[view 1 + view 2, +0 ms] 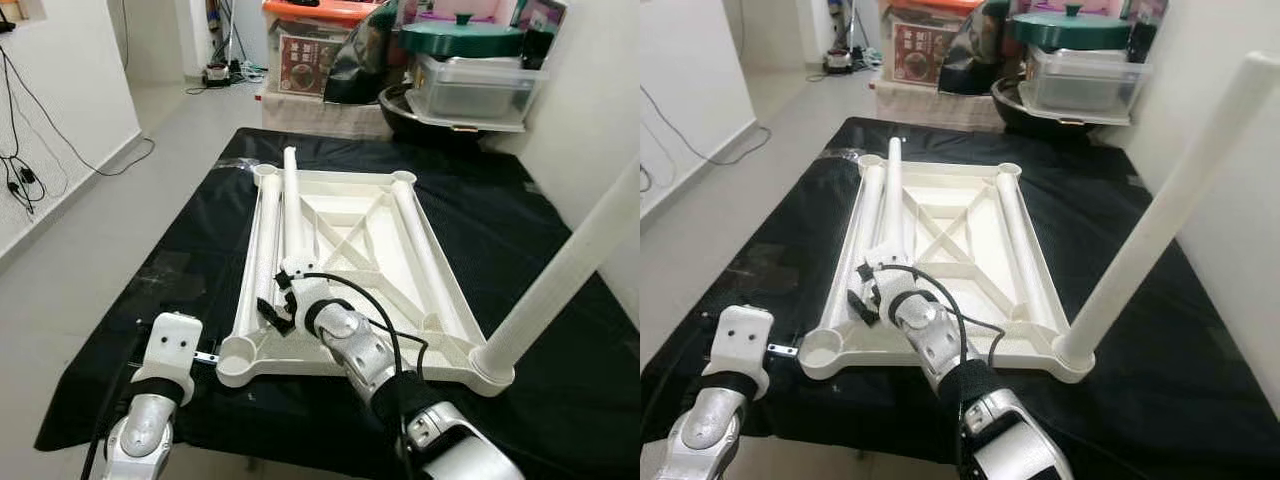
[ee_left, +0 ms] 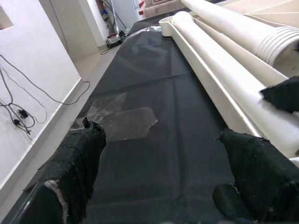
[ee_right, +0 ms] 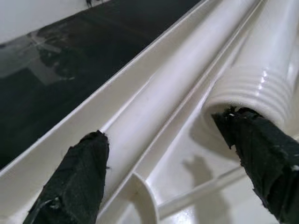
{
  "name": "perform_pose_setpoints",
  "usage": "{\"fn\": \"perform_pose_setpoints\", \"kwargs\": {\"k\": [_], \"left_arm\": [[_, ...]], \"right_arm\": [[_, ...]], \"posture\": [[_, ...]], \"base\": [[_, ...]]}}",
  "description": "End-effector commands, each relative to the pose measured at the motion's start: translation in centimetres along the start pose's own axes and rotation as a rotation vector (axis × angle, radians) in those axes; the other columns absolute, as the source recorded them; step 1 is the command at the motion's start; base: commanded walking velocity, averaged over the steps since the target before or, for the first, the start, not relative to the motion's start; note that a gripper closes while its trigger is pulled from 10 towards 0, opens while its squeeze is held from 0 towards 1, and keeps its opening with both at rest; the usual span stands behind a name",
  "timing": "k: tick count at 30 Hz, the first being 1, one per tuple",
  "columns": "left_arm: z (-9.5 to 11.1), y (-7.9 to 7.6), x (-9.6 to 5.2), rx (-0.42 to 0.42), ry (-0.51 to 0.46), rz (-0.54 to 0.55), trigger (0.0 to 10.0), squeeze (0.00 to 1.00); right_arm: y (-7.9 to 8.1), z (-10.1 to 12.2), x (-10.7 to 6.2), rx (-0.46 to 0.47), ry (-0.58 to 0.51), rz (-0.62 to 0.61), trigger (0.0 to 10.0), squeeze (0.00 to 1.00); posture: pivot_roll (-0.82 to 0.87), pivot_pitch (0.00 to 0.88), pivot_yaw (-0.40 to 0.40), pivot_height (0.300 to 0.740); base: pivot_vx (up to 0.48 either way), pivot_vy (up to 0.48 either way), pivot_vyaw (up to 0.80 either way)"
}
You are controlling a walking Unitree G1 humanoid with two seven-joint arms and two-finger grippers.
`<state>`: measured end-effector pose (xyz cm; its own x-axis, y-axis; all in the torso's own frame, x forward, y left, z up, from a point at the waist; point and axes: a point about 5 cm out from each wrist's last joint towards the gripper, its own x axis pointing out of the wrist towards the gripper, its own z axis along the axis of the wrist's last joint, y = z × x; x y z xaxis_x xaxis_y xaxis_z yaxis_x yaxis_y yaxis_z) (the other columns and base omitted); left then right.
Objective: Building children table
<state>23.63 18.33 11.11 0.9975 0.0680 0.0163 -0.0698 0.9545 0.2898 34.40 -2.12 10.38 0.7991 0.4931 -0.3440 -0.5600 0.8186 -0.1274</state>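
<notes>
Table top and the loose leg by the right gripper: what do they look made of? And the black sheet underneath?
The table top and loose leg look like moulded plastic, cream and semi-gloss: ribbed underside, soft highlights, and a moulded thread at the leg's end. The black sheet looks like thin matte fabric or non-woven cloth, judging by its fold creases; I cannot tell which.

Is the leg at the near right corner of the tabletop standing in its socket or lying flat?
Standing. The leg rises from the near right corner socket of the upturned tabletop, leaning a little to the right.
</notes>
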Motion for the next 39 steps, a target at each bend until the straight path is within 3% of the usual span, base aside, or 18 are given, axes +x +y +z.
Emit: {"fn": "perform_pose_setpoints", "kwargs": {"k": [1, 4, 8, 10, 11, 15, 20, 22, 24, 26, 27, 29, 31, 32, 34, 39], "left_arm": [[0.0, -0.2, -0.3, 0.004, 0.001, 0.002, 10.0, 0.0], [-0.1, -0.3, -0.2, 0.001, 0.001, -0.003, 10.0, 0.0], [-0.1, -0.4, -0.1, -0.001, 0.001, -0.007, 10.0, 0.0], [-0.2, -1.0, 0.1, -0.008, 0.001, -0.03, 10.0, 0.0], [-0.1, -1.3, 0.3, -0.01, -0.001, -0.041, 10.0, 0.0], [0.0, -1.6, 0.7, -0.011, -0.007, -0.052, 10.0, 0.0], [0.0, -1.5, 0.8, -0.01, -0.007, -0.054, 10.0, 0.0], [-0.1, -1.5, 0.8, -0.003, -0.008, -0.056, 10.0, 0.0], [-0.1, -1.6, 0.8, 0.009, -0.011, -0.057, 10.0, 0.0], [-0.2, -1.5, 0.8, 0.009, -0.011, -0.055, 10.0, 0.0], [-0.1, -1.6, 0.7, 0.005, -0.013, -0.048, 10.0, 0.0], [-0.1, -1.6, 0.7, 0.005, -0.013, -0.048, 10.0, 0.0], [-0.2, -1.6, 0.5, 0.006, -0.009, -0.045, 10.0, 0.0], [-0.2, -1.6, 0.5, 0.006, -0.009, -0.045, 10.0, 0.0], [-0.3, -1.6, 0.3, 0.009, -0.004, -0.046, 10.0, 0.0], [-0.5, -1.6, 0.3, 0.011, 0.001, -0.05, 10.0, 0.0]], "right_arm": [[-2.7, -1.6, -0.4, 0.107, 0.062, -0.074, 10.0, 0.0], [-4.9, -1.4, -1.0, 0.178, 0.042, -0.085, 10.0, 0.0], [-5.9, -1.2, -1.3, 0.201, 0.027, -0.075, 10.0, 0.0], [-8.7, -0.8, -3.1, 0.151, -0.009, 0.028, 10.0, 0.0], [-9.9, -1.1, -4.3, 0.08, -0.003, 0.115, 10.0, 0.0], [-11.5, -2.4, -6.5, -0.062, 0.059, 0.278, 10.0, 0.0], [-12.5, -3.4, -7.1, -0.144, 0.133, 0.295, 10.0, 0.0], [-13.1, -4.1, -7.1, -0.172, 0.197, 0.255, 10.0, 0.0], [-14.3, -5.6, -7.0, -0.221, 0.33, 0.107, 10.0, 0.0], [-14.4, -5.7, -7.0, -0.229, 0.341, 0.087, 10.0, 0.0], [-12.7, -6.2, -6.7, -0.213, 0.333, 0.218, 10.0, 0.0], [-12.7, -6.2, -6.7, -0.213, 0.333, 0.218, 10.0, 0.0], [-11.1, -6.8, -7.1, -0.2, 0.324, 0.395, 10.0, 0.0], [-11.1, -6.8, -7.1, -0.2, 0.324, 0.395, 10.0, 0.0], [-10.4, -7.1, -7.8, -0.204, 0.314, 0.55, 10.0, 0.0], [-11.0, -7.4, -8.7, -0.23, 0.334, 0.635, 10.0, 0.0]], "posture": [[0.16, 0.0, -0.102, 0.74], [0.14, 0.0, -0.091, 0.74], [0.14, 0.0, -0.088, 0.74], [0.1, 0.0, -0.07, 0.74], [0.09, 0.0, -0.062, 0.74], [0.08, 0.0, -0.061, 0.74], [0.08, 0.0, -0.065, 0.74], [0.08, 0.0, -0.073, 0.74], [0.09, 0.0, -0.082, 0.74], [0.09, 0.0, -0.082, 0.74], [0.11, 0.0, -0.095, 0.74], [0.11, 0.0, -0.095, 0.74], [0.12, 0.0, -0.102, 0.74], [0.12, 0.0, -0.102, 0.74], [0.11, 0.0, -0.102, 0.74], [0.1, 0.0, -0.1, 0.74]], "base": [[0.0, 0.0, 0.0], [0.0, 0.0, 0.0], [0.0, 0.0, 0.0], [0.0, 0.0, 0.0], [0.0, 0.0, 0.0], [0.0, 0.0, 0.0], [0.0, 0.0, 0.0], [0.0, 0.0, 0.0], [0.0, 0.0, 0.0], [0.0, 0.0, 0.0], [0.0, 0.0, 0.0], [0.0, 0.0, 0.0], [0.0, 0.0, 0.0], [0.0, 0.0, 0.0], [0.0, 0.0, 0.0], [0.0, 0.0, 0.0]]}}
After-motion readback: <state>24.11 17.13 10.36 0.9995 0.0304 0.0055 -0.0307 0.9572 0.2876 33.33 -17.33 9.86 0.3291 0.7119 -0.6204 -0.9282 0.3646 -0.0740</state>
